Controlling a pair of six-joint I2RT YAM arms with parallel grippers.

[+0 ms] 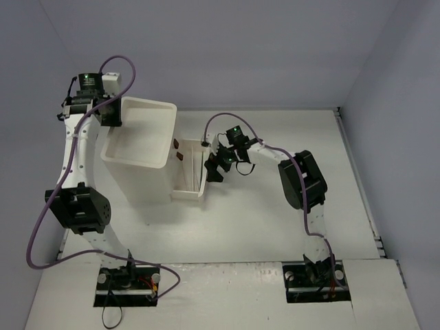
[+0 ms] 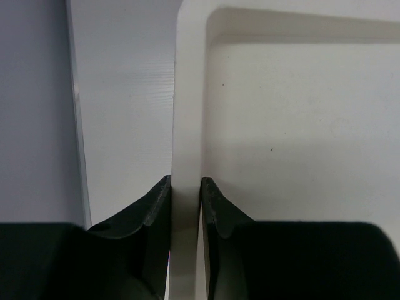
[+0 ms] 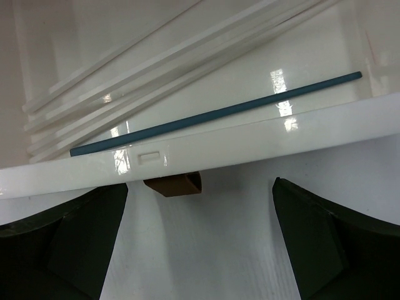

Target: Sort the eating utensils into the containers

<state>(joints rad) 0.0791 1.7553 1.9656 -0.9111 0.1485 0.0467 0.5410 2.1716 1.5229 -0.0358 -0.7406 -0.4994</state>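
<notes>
Table (image 1: pixel 275 220) first, then the white cabinet (image 1: pixel 137 175) standing on its left part. We see the left gripper (image 2: pixel 185 195) up at the cabinet's far-left corner, pressed together on the rim (image 2: pixel 186 112), one finger on each side of the thin wall. We judge it is only steadying the box, and it is well apart from any cutlery.

The pulled-out drawer (image 3: pixel 262 140) lies just beside the cabinet's right side. The right gripper (image 3: pixel 200 203) faces it with fingers spread wide and holds nothing, so the right arm is clearly nearer.

Inside the drawer, the clear-white chopsticks (image 3: pixel 156 69) lie in a bundle toward the back. One teal chopstick (image 3: pixel 212 114) lies just behind the near wall. Its long axis runs along that wall, crosswise to the way the gripper points, and it rises slightly to the right in the wrist view.

The brown knob (image 3: pixel 174 185) sits on the outside of the near wall, straight ahead between the spread fingers and a bit left of their middle. We can't tell whether it touches either finger; it looks clear of both. We judge that any pick or push starts from this offset.
</notes>
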